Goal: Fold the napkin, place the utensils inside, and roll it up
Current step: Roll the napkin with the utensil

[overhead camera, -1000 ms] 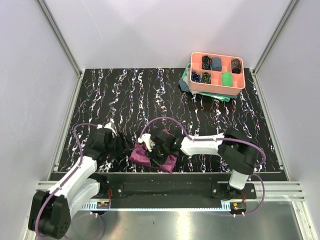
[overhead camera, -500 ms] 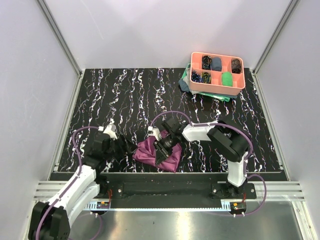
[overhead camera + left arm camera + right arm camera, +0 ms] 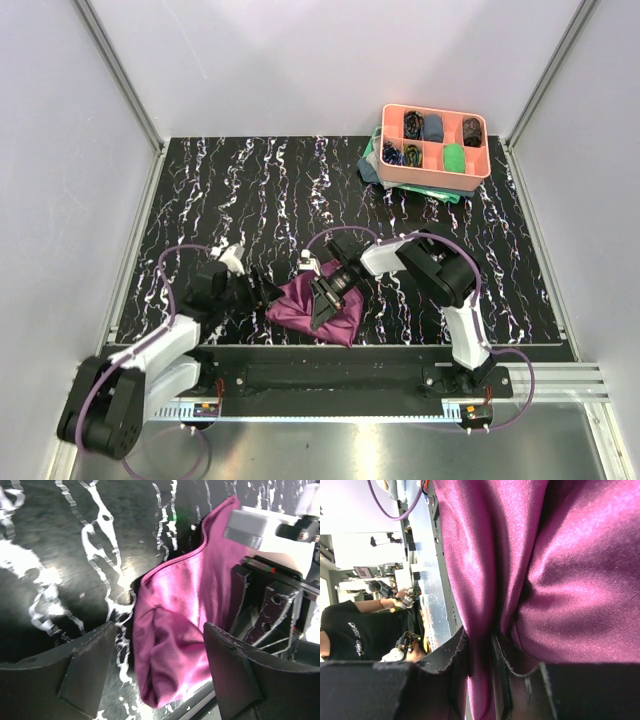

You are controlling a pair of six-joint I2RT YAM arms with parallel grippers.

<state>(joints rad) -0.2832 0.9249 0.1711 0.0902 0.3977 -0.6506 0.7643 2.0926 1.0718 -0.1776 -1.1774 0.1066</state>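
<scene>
The plum-purple napkin (image 3: 300,312) lies crumpled near the table's front edge. My right gripper (image 3: 326,300) is on top of it and is shut on a raised fold of the cloth; the right wrist view shows the fold pinched between the fingers (image 3: 481,655), with the napkin (image 3: 560,555) filling the middle and right of that view. My left gripper (image 3: 262,292) is open, low at the napkin's left edge. In the left wrist view the gripper (image 3: 160,675) has the napkin's edge (image 3: 175,625) lying between its spread fingers, not gripped. The spoon and fork are out of view.
A pink compartment tray (image 3: 470,178) with small cloth rolls stands at the back right on a teal-green cloth (image 3: 374,166). The black rail (image 3: 330,355) of the table's front edge runs just below the napkin. Grey walls enclose the table.
The napkin has gone from a bunched clump to a wider rumpled heap under the right gripper. The left gripper has moved right, up to the napkin's left edge. The right arm's elbow has swung up.
</scene>
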